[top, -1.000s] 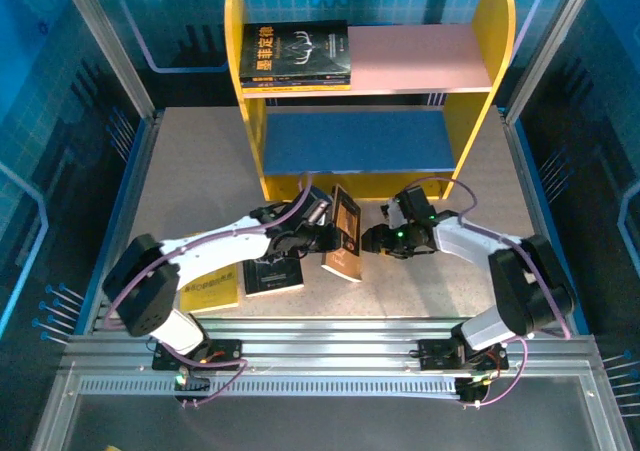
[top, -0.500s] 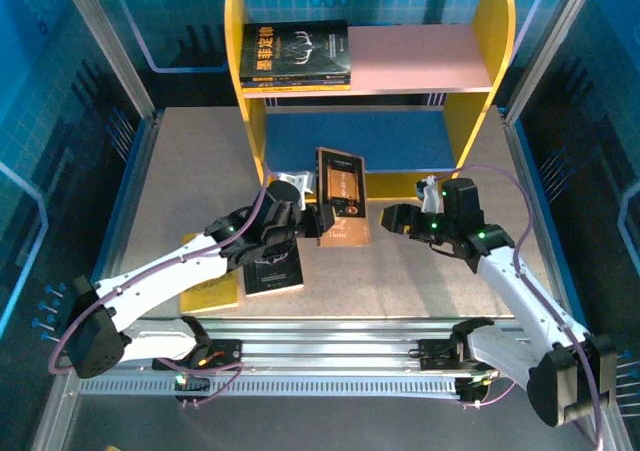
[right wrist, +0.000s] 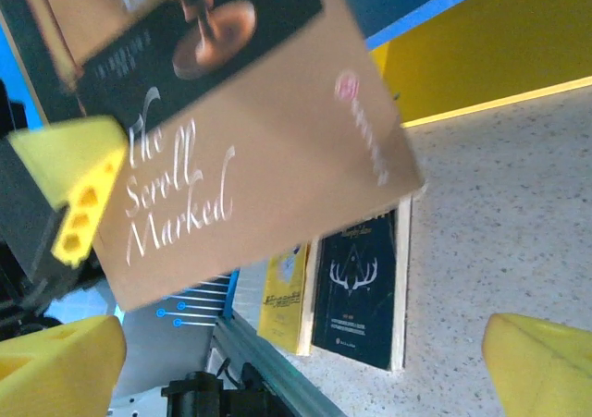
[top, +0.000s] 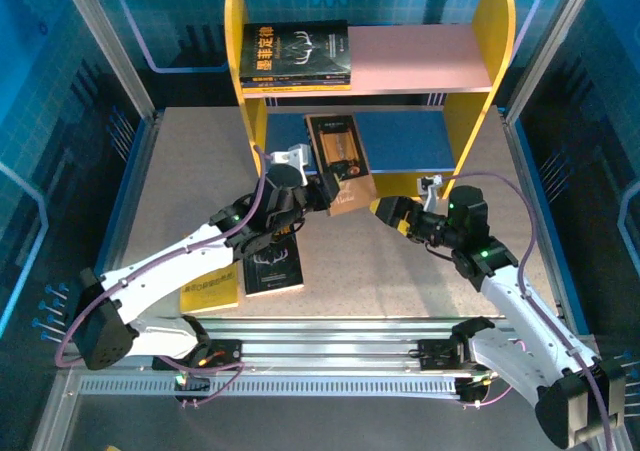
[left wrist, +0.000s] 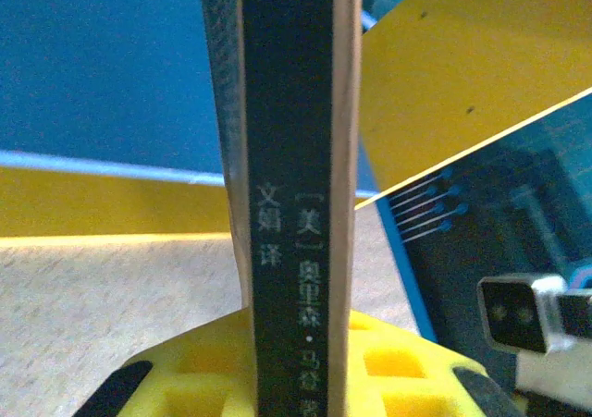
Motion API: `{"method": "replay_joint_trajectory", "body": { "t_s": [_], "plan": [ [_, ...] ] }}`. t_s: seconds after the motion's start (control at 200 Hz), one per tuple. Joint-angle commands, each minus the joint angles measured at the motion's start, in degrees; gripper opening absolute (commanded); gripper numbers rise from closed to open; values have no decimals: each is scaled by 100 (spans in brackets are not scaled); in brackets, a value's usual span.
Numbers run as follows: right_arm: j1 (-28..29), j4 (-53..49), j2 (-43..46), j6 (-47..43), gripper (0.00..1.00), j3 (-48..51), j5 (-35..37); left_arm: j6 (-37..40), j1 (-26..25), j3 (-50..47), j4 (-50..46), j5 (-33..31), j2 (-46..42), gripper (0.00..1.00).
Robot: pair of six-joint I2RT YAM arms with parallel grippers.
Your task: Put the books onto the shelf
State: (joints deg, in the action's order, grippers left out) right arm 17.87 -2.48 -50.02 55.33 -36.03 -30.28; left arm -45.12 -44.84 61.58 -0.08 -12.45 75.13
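Pinching thin, flat brown-black paperback [top: 342, 153]

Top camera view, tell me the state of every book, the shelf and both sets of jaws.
Shelf, standing upright.
Brown book, held up off the table.
Book stack, lying flat on the pink board, left end.
Black book, flat on the table.
Yellow book, flat on the table.
Left jaws, shut on the brown book.
Right jaws, open, beside that book's lower edge.

Speckled tabletop [top: 180, 171], blue walls [top: 60, 121], aluminium frame rails [top: 330, 336]
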Motion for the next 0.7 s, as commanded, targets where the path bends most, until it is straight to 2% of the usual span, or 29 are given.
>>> {"method": "replay_joint_trajectory", "body": {
  "t_s": [0.0, 0.41, 0.696],
  "plan": [
    [239, 831, 9, 481, 100, 136, 258, -68, 18, 371, 1027, -160, 151, 0],
    [570, 2445, -943, 1129, 100, 17, 703, -398, 8, -32, 2275, 155, 310, 0],
    [960, 3340, -1181, 1626, 99, 165, 1659, -471, -38, -307, 2761, 90, 250, 0]
  ]
}}
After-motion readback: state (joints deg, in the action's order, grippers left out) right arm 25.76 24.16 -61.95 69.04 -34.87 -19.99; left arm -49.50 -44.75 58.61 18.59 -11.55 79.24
